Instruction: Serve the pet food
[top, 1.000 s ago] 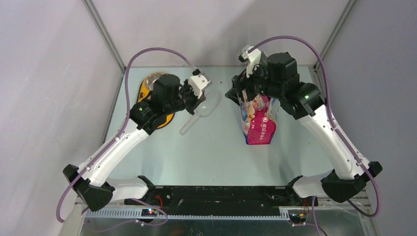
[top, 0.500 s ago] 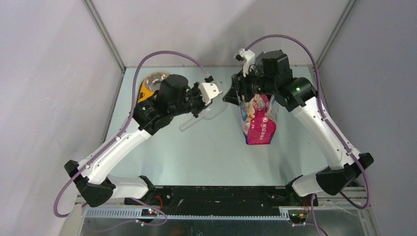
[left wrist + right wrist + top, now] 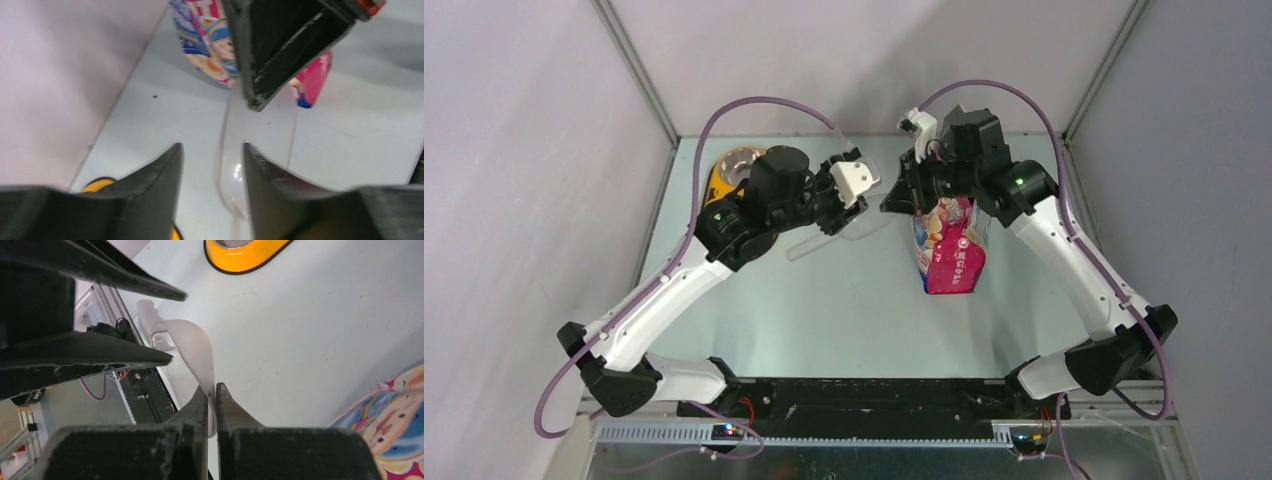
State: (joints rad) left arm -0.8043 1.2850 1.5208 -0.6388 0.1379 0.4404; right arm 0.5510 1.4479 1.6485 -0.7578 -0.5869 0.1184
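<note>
Top external view, and I've got both arms reaching in over the far middle of the worktop (image 3: 844, 320), their tips almost meeting. The left hand (image 3: 844, 213) and right hand (image 3: 898, 197) are both at the clear plastic scoop (image 3: 864, 224). Its handle trails back and down to the left, under the left arm.

On the right wrist camera I see the right hand clenched hard on the thin rim of the scoop, jaws pressed together with just the plastic wall between them. The bowl of the scoop curves away above the fingertips.

On the left wrist camera my left hand is released. The two fingers stand apart and the scoop runs up through the gap, lying close against one finger, but I can't tell whether it touches. The right hand's dark finger comes down from the top of that view onto the scoop's far edge.

The pink-and-blue cartoon-cat bag (image 3: 949, 255) stands upright just beside the right hand, its top tucked under the right arm. The orange pet bowl (image 3: 729, 167) with a metal inset sits at the far left, partly behind the left arm.

As for the pet food, I can't tell where it is. The bag's mouth is hidden and the scoop looks see-through. There's one tiny dark speck (image 3: 155, 96) on the worktop near the bag, too small to call.
</note>
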